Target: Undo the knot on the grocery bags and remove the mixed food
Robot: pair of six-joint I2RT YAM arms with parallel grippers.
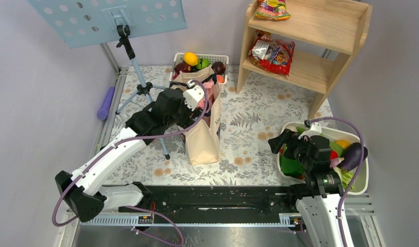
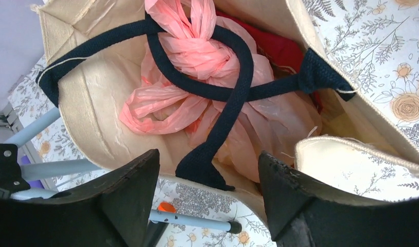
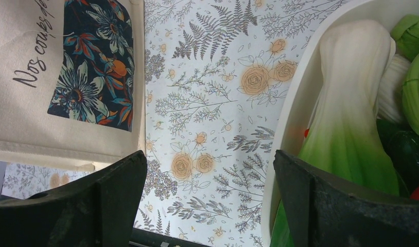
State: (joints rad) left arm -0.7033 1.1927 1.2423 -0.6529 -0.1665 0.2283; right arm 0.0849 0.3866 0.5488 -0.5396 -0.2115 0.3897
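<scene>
A pink grocery bag [image 2: 161,108] lies crumpled inside the beige tote [image 2: 94,118]. Its knot [image 2: 197,49] sits near the top, with the tote's navy handles [image 2: 238,87] crossing over and around it. My left gripper [image 2: 208,154] hovers open just above the tote's near rim, its fingers apart and holding nothing. From above, the left gripper [image 1: 199,103] hangs over the tote's mouth, where a bit of pink bag [image 1: 212,88] shows. Something red [image 2: 284,49] lies beside the bag; the bag's contents are hidden. My right gripper [image 3: 210,154] is open over the floral cloth, beside a white tub [image 3: 290,118].
The tote [image 1: 203,141] stands mid-table. Close on its left is a music stand's tripod [image 1: 145,90]. Behind it a white basket [image 1: 220,57] holds fruit. The white tub [image 1: 363,177] of vegetables sits at right, under my right gripper [image 1: 276,142]. A wooden shelf [image 1: 320,62] with snack packets stands at the back right.
</scene>
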